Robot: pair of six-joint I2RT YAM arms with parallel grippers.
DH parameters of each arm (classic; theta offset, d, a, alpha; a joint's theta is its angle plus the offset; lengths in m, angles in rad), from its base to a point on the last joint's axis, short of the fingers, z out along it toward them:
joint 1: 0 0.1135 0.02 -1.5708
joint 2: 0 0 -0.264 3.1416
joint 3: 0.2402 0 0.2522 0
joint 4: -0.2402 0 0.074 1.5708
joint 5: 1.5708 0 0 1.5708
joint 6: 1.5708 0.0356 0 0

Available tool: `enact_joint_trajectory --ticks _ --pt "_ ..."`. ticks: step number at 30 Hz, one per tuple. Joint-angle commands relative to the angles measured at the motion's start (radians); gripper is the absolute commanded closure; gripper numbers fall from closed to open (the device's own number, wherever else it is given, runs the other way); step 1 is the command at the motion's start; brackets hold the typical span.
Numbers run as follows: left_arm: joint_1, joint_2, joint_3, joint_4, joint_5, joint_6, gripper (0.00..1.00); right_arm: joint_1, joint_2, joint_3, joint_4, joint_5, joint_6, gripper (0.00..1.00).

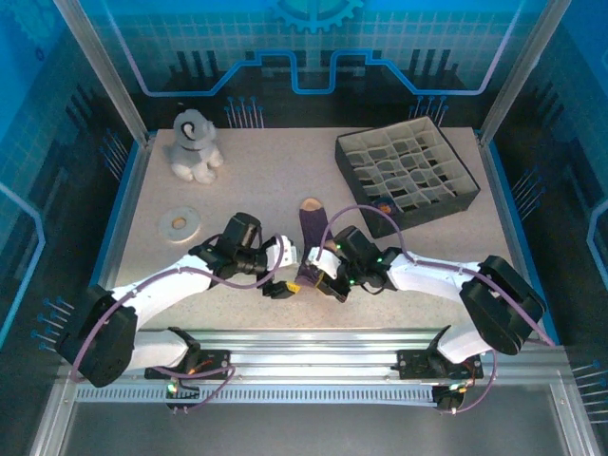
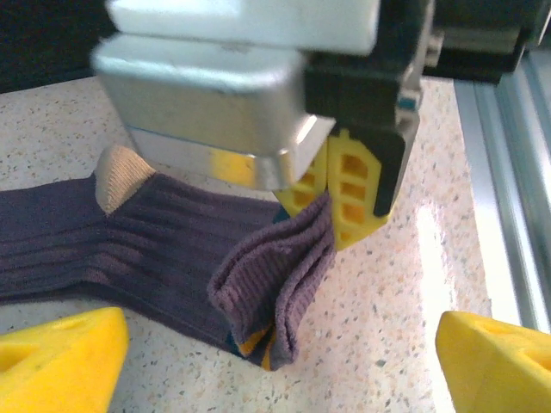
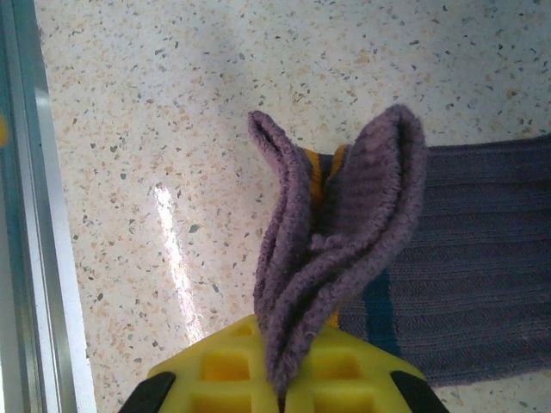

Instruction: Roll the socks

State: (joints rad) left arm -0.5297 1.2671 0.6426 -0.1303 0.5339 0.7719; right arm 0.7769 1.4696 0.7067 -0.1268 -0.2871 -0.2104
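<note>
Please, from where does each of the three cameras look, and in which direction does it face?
Top external: above and behind the arm bases, looking down on the table, socks, plush toy and divider box; left arm and right arm show.
Left wrist: low over the table, facing the folded cuff; left fingers open at the bottom corners, right fingers beyond.
Right wrist: looking down past the right fingers, shut on the folded cuff.
Shared: both wrist views show that folded cuff.
</note>
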Motion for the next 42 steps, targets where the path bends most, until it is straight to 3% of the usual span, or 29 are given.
enact_joint_trajectory --ticks 1,13,18,23,33,42 --pt "-0.007 -0.004 -0.017 0.011 -0.062 0.119 0.13 0.027 -0.021 0.010 0.004 0.020 -0.041 1.00" --pt "-0.043 0.144 0.021 0.039 -0.050 0.197 0.16 0.038 -0.038 -0.013 0.029 0.026 -0.049 1.00" --pt "-0.046 0.172 0.050 0.029 -0.039 0.198 0.27 0.038 -0.034 -0.016 0.033 0.026 -0.046 1.00" --pt "-0.055 0.188 0.064 0.048 -0.037 0.180 0.30 0.028 -0.043 -0.028 0.046 0.024 -0.033 1.00" --pt "-0.053 0.134 0.019 0.145 0.006 0.105 0.30 -0.097 -0.139 -0.108 0.117 -0.111 0.029 1.00" --pt "-0.052 0.136 0.048 0.138 0.036 0.099 0.35 -0.120 -0.147 -0.111 0.115 -0.164 0.029 1.00"
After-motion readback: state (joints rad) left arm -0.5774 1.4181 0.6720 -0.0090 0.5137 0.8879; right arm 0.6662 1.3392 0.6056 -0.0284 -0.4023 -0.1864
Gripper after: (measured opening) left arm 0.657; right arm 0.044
